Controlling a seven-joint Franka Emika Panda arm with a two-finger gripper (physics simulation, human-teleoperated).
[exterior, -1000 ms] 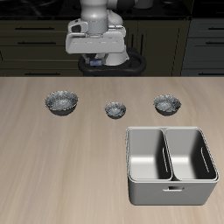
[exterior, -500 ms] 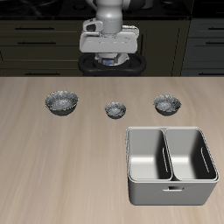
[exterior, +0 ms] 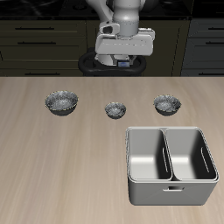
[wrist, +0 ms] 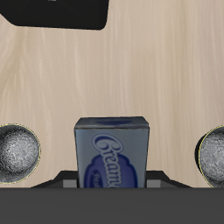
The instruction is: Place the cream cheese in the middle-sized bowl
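Gripper point(exterior: 123, 59) held high at the back of the bench point(exterior: 52, 166), clamped on the cream cheese point(wrist: 112, 150); wrist view shows the blue box gripped between the jaws, label toward the camera, well above the wood.

Three speckled bowls in a row: widest bowl point(exterior: 61, 102), smallest bowl point(exterior: 115, 109), and the middle-sized bowl point(exterior: 167, 105), which I judge to be the target by relative width; all apart from one another.

Step in hand, by judgement: carry phase. Rec. travel at height across to the middle-sized bowl, centre the box over its opening before lowering, release low so the box does not bounce out; bowl is shallow and box not much smaller than its opening, so alignment matters; avoid clipping the smallest bowl en route.

Surface: pale wood-grain bench; double-basin metal bin point(exterior: 171, 164) near the front edge. Room: dark cabinets w/ bar handles behind.
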